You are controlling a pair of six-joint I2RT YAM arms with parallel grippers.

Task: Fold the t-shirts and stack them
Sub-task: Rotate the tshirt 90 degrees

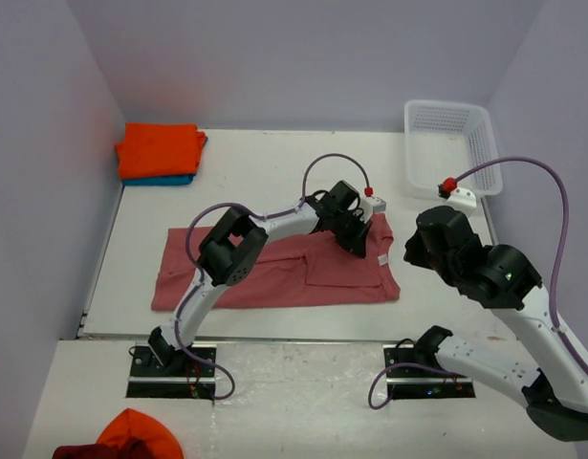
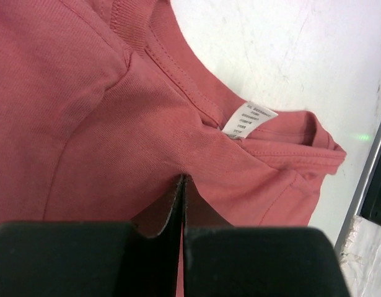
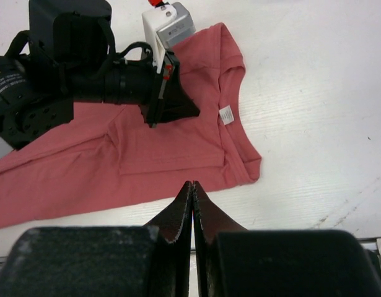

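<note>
The salmon-red t-shirt (image 1: 274, 273) lies spread lengthwise on the white table, collar and white tag (image 1: 381, 258) at its right end. My left gripper (image 1: 356, 241) reaches over it. In the left wrist view the gripper (image 2: 183, 178) is shut, tips down in the cloth (image 2: 85, 124) just below the collar and tag (image 2: 246, 119), with creases running into the tips. My right gripper (image 1: 411, 253) is shut and empty. In its wrist view the gripper (image 3: 192, 184) hovers just off the shirt's (image 3: 178, 154) near edge. The orange t-shirt (image 1: 160, 148) lies folded on the teal-blue one (image 1: 171, 179) at the back left.
A white lattice basket (image 1: 451, 143) stands at the back right. Grey walls close in the left, back and right sides. A heap of orange and dark red cloth (image 1: 131, 440) lies off the table's near edge at the bottom left.
</note>
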